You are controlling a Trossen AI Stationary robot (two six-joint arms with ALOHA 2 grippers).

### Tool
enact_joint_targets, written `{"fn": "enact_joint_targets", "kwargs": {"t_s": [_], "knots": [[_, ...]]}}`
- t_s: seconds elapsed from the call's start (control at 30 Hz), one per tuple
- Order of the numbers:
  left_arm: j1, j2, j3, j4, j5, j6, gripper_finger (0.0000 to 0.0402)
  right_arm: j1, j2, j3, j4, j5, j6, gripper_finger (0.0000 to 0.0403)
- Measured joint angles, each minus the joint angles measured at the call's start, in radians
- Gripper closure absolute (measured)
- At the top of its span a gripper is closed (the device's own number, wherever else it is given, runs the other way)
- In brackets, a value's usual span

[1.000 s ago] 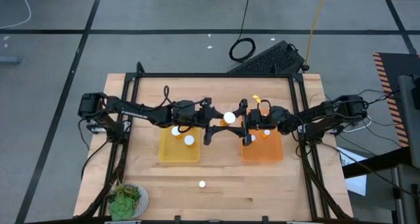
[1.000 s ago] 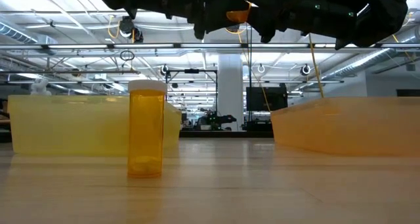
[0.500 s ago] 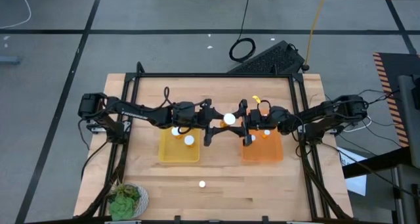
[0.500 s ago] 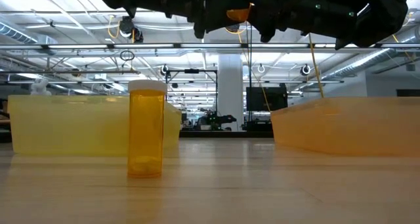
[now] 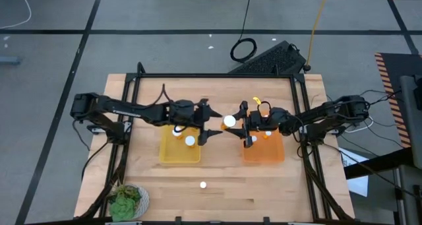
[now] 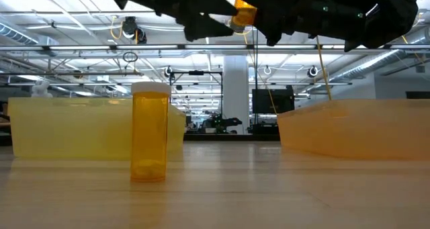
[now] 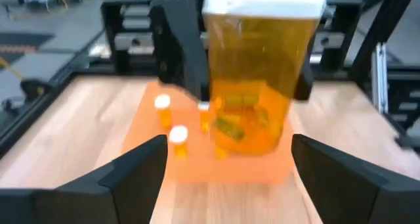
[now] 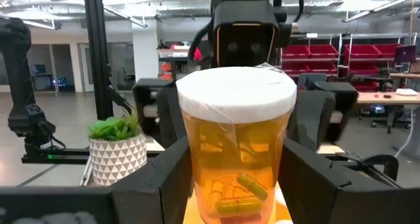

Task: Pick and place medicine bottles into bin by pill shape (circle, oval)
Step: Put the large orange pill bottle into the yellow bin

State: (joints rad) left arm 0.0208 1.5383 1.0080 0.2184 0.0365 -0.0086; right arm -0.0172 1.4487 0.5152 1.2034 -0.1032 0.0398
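With the bottle [image 8: 235, 152] of oval pills clamped in the right gripper [image 5: 242, 127] and the left gripper [image 5: 210, 126] spread open, it should be carried squarely over the orange tray [image 5: 264, 152] before release.

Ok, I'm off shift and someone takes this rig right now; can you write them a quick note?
Right gripper: shut on a raised bottle holding oval capsules, between the trays.
Left gripper: open, facing that bottle.
Yellow tray: at least two bottles inside.
Orange tray: at least two bottles.
One bottle on the table stands in front of the trays.
Left: bin the held bottle, then that last one.
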Motion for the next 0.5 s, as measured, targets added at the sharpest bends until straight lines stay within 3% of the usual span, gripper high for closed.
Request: {"fn": "enact_joint_targets", "kwargs": {"t_s": [0.33, 0.5], "knots": [[0.032, -0.128, 0.0, -0.291, -0.028, -0.022, 0.0088, -0.014, 0.0, 0.0, -0.131, 0.086, -0.019, 0.0212], [0.031, -0.174, 0.027, -0.416, -0.06, -0.151, 0.0096, -0.014, 0.0, 0.0, -0.195, 0.135, -0.021, 0.0212]]}}
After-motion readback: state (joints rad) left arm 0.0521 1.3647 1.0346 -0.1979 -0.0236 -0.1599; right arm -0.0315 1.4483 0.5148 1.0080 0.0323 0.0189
